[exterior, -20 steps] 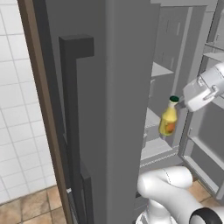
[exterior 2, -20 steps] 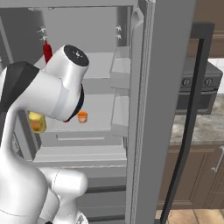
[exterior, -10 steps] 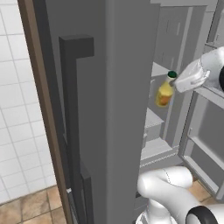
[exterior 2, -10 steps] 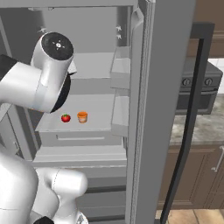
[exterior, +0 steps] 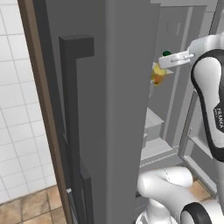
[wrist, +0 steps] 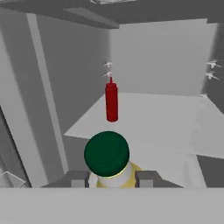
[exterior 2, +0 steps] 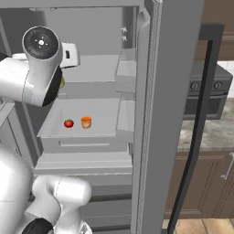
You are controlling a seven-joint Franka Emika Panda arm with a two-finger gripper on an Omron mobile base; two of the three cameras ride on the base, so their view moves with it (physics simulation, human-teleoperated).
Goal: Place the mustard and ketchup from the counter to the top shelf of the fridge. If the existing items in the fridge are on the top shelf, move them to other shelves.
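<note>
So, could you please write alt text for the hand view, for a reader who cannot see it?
The gripper is shut on a mustard bottle with a dark green cap, seen from above at the bottom of the picture. Beyond it, a red ketchup bottle stands upright on the grey top shelf inside the open fridge.

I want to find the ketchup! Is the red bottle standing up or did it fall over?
Standing up. In the hand view the ketchup bottle stands on the top shelf with its pointy nozzle straight up.
</note>
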